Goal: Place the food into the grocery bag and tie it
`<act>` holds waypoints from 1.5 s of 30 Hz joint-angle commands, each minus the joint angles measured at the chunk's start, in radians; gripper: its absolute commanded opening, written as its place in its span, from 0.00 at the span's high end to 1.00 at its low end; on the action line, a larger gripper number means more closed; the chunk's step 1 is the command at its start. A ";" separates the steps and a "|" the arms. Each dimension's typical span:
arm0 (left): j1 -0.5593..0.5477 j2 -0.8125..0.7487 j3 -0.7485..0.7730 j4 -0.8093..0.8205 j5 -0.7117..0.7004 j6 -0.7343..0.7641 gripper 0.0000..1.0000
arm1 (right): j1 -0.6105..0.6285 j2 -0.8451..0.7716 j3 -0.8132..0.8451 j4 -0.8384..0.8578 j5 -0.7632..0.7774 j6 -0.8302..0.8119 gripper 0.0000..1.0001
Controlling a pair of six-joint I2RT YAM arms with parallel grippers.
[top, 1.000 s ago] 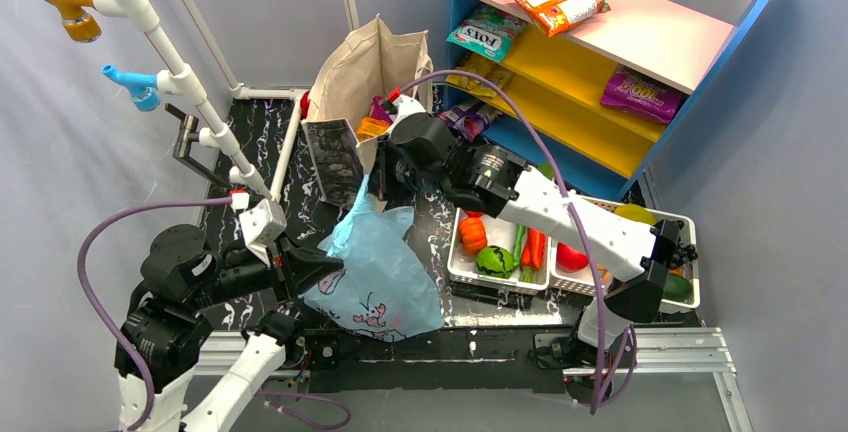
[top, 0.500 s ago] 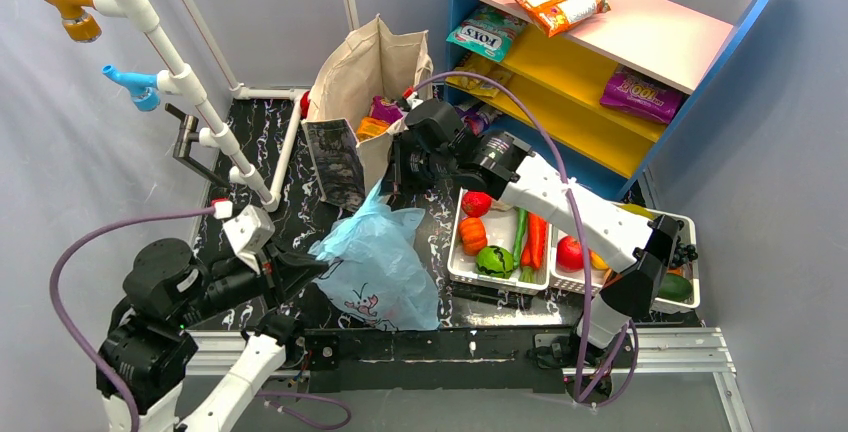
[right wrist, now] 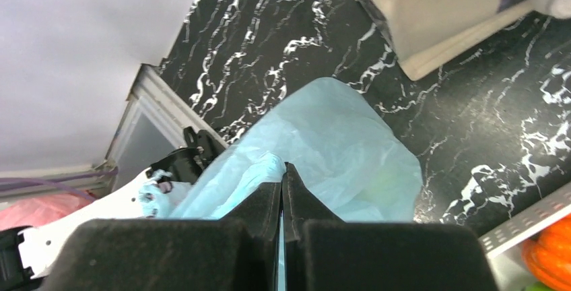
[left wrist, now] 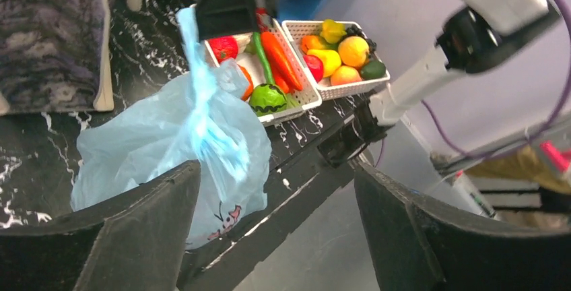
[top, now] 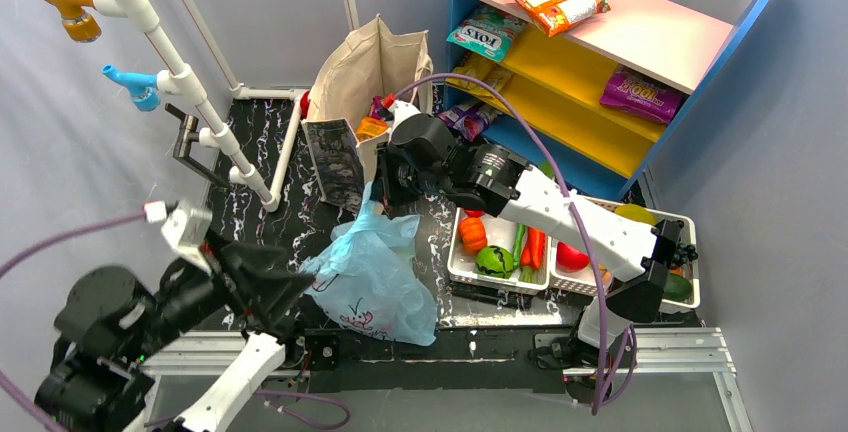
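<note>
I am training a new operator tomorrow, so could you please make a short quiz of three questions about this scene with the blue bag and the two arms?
1. True or false: the left gripper holds a handle of the grocery bag.
2. What does the right gripper pinch? A. a carrot. B. the bag's gathered top. C. the canvas tote.
3. Fill in: the green vegetable lies in a white ___ to the right of the bag.

Key
1. False: its jaws stand open and empty, beside the bag.
2. B.
3. basket.
</note>
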 commanded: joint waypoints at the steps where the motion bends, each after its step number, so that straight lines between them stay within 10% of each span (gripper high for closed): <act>1: -0.002 0.216 0.104 -0.087 -0.135 -0.202 0.21 | 0.015 -0.009 0.085 0.032 -0.005 -0.023 0.99; 7: -0.001 0.407 0.241 -0.323 -0.205 -0.280 0.46 | 0.027 0.014 0.112 0.035 -0.013 -0.027 0.99; 13: -0.002 0.508 0.332 -0.499 -0.105 -0.252 0.46 | 0.028 0.024 0.118 0.034 -0.009 -0.037 0.99; 24: -0.002 0.418 0.054 -0.394 0.084 -0.333 0.56 | 0.028 0.024 0.105 0.025 0.003 -0.039 0.99; 45: -0.002 0.448 0.051 -0.373 -0.035 -0.403 0.39 | 0.027 0.041 0.112 0.037 -0.013 -0.058 0.99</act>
